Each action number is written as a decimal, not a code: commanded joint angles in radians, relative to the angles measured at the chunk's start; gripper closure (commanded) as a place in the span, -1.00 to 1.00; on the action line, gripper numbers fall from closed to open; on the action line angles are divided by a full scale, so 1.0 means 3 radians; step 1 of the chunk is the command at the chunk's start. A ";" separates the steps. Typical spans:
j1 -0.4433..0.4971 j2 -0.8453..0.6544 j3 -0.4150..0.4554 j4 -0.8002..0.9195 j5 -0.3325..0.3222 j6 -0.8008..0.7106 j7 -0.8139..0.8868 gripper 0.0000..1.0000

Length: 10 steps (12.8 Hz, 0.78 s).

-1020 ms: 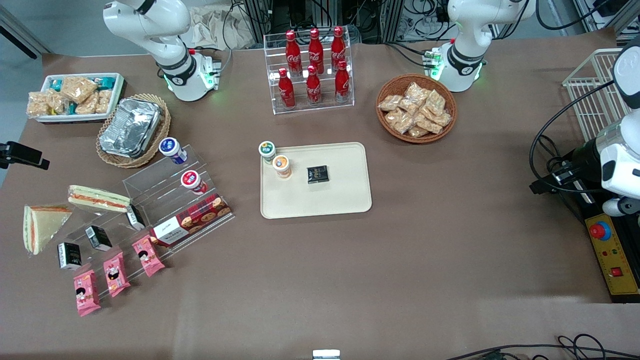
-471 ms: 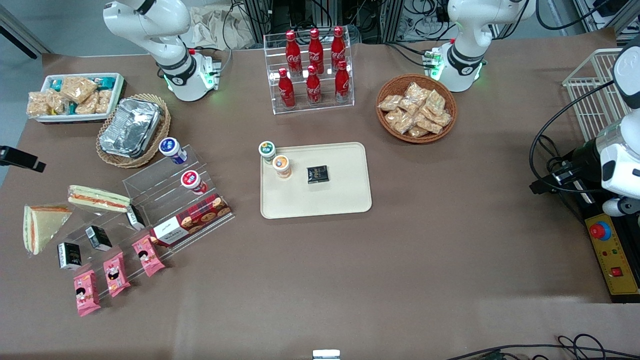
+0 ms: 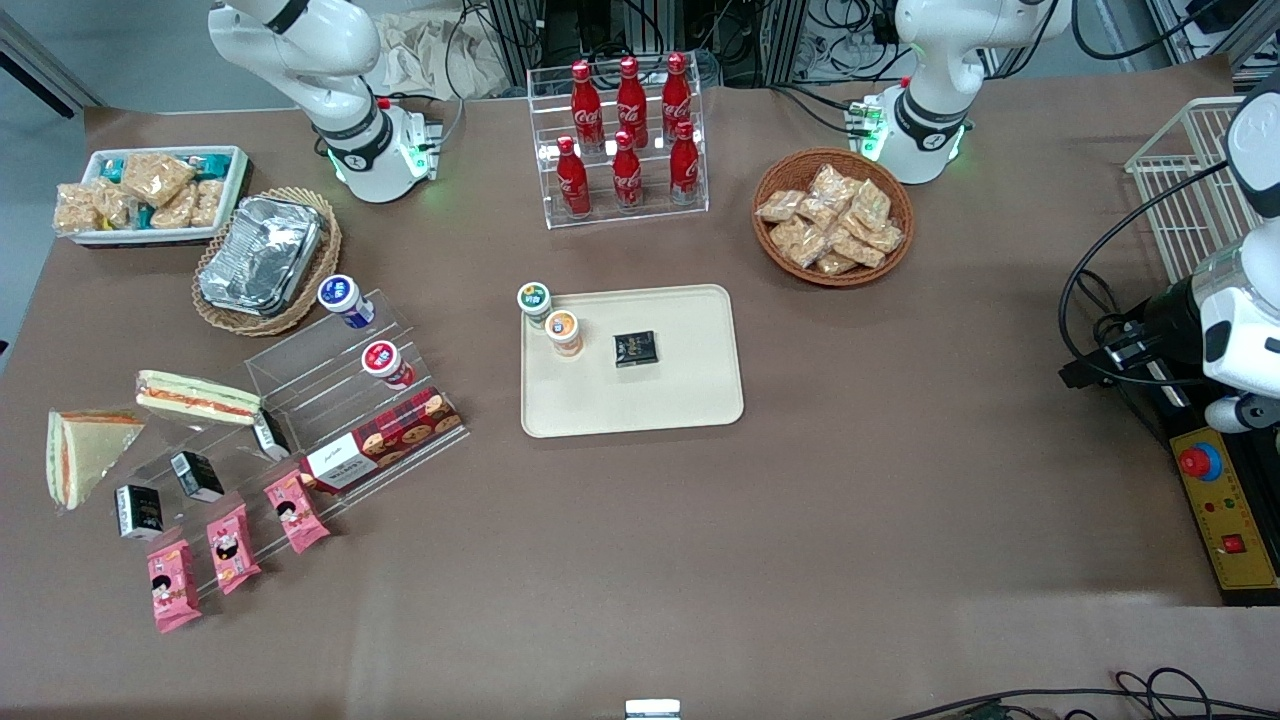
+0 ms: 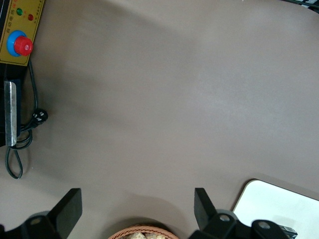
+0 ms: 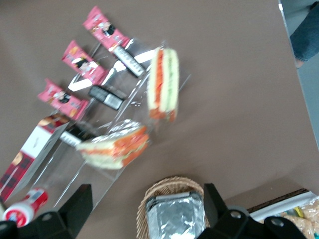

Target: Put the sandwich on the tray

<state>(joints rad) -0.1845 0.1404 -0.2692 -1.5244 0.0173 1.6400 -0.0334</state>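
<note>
Brown table point(image 3: 800, 520) carries one triangular sandwich point(image 3: 78, 452) at the working arm's end, with a second, slab-like sandwich point(image 3: 196, 397) just beside it on a clear stand point(image 3: 330, 400). Seen from the right wrist, the pincer point(image 5: 147, 209) hangs spread and empty, well above the wedge point(image 5: 163, 82). One cream tray point(image 3: 690, 400) lies mid-table, holding two cups point(image 3: 563, 330) and one dark packet point(image 3: 635, 348). Three pink snack packs point(image 3: 228, 548) lie near the sandwich.

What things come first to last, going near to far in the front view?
Nearest pink snack pack → sandwich → black packet on the tray → foil container → farthest cola bottles. The gripper hangs open above the sandwiches.
</note>
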 commanded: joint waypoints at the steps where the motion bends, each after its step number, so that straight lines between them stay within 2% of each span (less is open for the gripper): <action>1: -0.0060 0.0267 0.0023 0.0019 0.0009 0.0335 -0.0022 -0.98; 5: -0.0055 0.0569 0.0028 -0.0006 0.0040 0.0699 -0.0017 -0.98; 7: -0.0060 0.0733 0.0028 -0.0022 0.0121 0.0853 -0.0027 -0.98; 10: -0.0090 0.0836 0.0028 -0.0225 0.0147 0.1124 -0.0032 -0.98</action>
<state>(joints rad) -0.1983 0.3823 -0.2624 -1.5569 0.0406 1.9276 -0.0367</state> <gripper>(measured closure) 0.009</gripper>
